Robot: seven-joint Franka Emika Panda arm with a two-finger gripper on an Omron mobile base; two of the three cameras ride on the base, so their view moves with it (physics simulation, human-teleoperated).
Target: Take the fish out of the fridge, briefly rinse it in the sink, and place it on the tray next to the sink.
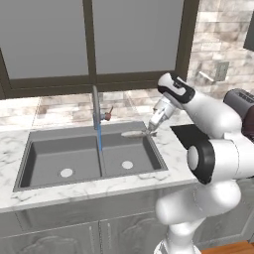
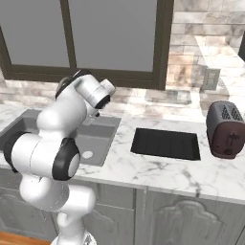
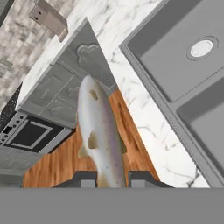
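Observation:
My gripper [image 1: 150, 130] is shut on the tail end of the fish [image 1: 133, 133], a slim pale grey body held level over the back right corner of the sink [image 1: 44, 149]. In the hand view the speckled fish [image 3: 103, 140] rises from between the dark fingertips [image 3: 85, 178] of the gripper [image 3: 111, 179], with the sink [image 3: 175, 65] and a round drain to the right. The flat black tray [image 2: 166, 143] lies on the counter just right of the sink [image 2: 103, 129]; the arm hides part of the tray [image 1: 184, 134]. The fridge is out of view.
A tall thin faucet [image 1: 95, 111] stands behind the basin divider, with a thin blue stream falling from it. A dark toaster [image 2: 226, 130] sits right of the tray. Window and stone wall run behind the marble counter [image 2: 162, 172].

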